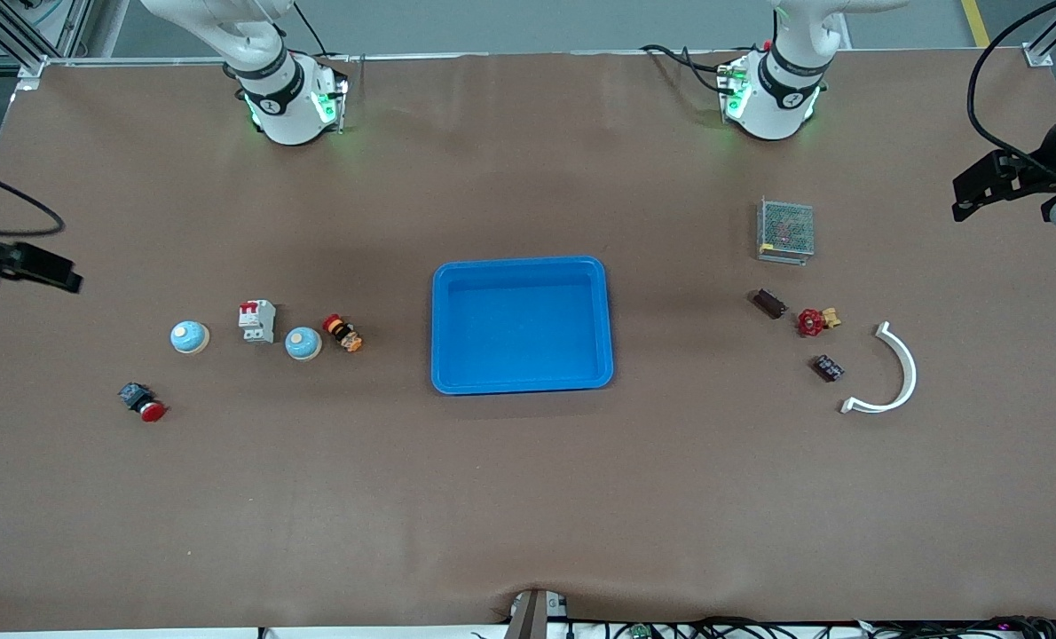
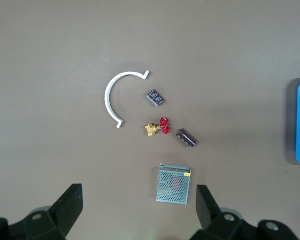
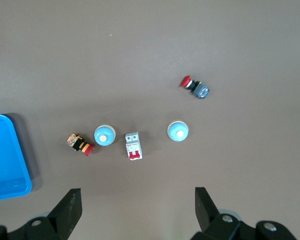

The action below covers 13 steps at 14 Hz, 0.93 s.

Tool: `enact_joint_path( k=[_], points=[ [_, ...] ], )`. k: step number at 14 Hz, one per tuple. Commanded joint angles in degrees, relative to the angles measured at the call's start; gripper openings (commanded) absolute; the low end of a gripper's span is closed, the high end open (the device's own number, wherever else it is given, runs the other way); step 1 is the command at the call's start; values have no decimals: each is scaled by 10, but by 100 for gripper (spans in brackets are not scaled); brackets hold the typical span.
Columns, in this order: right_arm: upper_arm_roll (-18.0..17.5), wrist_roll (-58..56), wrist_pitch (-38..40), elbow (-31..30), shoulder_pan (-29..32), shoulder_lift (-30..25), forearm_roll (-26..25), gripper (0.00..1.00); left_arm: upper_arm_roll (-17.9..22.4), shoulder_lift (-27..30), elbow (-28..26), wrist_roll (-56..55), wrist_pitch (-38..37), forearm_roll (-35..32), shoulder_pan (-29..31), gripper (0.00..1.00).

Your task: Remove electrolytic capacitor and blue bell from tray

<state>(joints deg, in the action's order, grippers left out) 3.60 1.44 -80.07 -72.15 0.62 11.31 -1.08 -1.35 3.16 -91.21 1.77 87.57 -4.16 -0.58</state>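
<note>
Nothing left in the tray [image 1: 522, 269]: it sits bare mid-counter, two blue bells [image 1: 190, 337] toward my right arm's end, two capacitors [image 1: 768, 303] toward my left arm's, both my grippers, left [image 2: 135, 212] and right [image 3: 137, 212], up with jaws wide and holding nothing.

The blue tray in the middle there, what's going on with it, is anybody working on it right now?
Nothing is being handled. The blue tray sits empty at mid-table. Two blue bells lie on the table toward the right arm's end, and two dark capacitors toward the left arm's end. The left gripper hangs open over its cluster, the right gripper open off to the side of the bells; the left arm waits, the right arm is moving.
</note>
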Motion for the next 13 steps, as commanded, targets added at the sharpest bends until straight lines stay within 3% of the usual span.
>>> enact_joint_path(
  k=[1, 7, 13],
  points=[
    [13, -22, 15, -12, 6, -42, 10, 100, -2, 12, -5, 10, -6, 9, 4, 100],
    [10, -22, -46, -95, 8, -101, 10, 100, -3, 12, -5, 10, -11, 9, 3, 100],
    [-25, 35, -53, -97, 7, -98, 10, 100, -2, 16, -5, 10, -15, 9, 4, 100]
  ],
)
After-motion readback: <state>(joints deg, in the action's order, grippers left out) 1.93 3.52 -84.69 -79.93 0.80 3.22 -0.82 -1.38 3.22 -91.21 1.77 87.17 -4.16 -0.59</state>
